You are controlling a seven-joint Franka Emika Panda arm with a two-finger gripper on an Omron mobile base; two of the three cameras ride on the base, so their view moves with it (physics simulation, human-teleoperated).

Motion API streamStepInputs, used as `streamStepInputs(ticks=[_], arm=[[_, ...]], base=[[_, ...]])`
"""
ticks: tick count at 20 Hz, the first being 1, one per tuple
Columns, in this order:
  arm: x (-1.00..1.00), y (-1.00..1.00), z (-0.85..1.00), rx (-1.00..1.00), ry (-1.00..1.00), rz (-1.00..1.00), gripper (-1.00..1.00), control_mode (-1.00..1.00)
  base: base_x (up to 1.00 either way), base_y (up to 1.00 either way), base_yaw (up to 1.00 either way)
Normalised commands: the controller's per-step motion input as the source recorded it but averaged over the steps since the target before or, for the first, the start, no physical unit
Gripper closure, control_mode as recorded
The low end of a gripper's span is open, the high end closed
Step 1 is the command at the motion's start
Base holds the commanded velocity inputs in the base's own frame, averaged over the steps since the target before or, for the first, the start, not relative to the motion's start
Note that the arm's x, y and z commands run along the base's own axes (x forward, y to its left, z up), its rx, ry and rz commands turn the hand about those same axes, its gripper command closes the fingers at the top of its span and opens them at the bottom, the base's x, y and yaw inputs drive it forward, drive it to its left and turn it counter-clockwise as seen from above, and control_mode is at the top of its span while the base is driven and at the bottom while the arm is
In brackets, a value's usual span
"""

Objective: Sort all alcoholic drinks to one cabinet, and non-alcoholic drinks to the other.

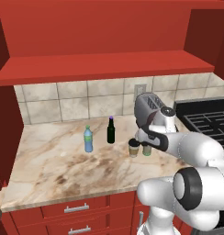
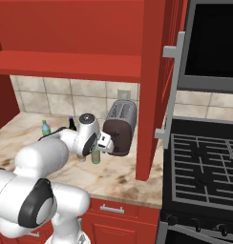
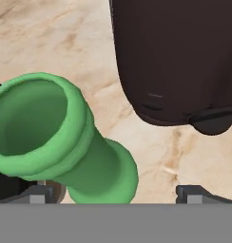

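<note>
Green bottle (image 3: 65,142) is standing upright on the counter (image 1: 49,165), just beside the paper cup (image 1: 133,148) and in front of the toaster (image 2: 121,126). We are finding the pincer (image 3: 115,192) spread wide above the bottle's open mouth, gripping nothing. Blue bottle (image 1: 88,139) and near-black bottle (image 1: 111,130) are standing further left.
</note>
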Motion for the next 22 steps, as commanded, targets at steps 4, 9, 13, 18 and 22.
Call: streamStepInputs(ticks=[4, 9, 13, 18, 22], arm=[[0.0, -0.05, -0.07, 0.03, -0.02, 0.0, -1.0, -1.0], [0.0, -0.07, -0.05, 0.05, -0.03, 0.0, -1.0, -1.0], [0.0, -0.05, -0.06, 0.02, -0.07, 0.0, -1.0, -1.0], [0.02, 0.0, -0.03, 0.0, -0.11, 0.0, -1.0, -1.0], [0.0, 0.0, -0.04, 0.0, -0.15, 0.01, -1.0, -1.0]], base=[[0.0, 0.0, 0.0], [0.0, 0.0, 0.0], [0.0, 0.0, 0.0], [0.0, 0.0, 0.0], [0.0, 0.0, 0.0]])
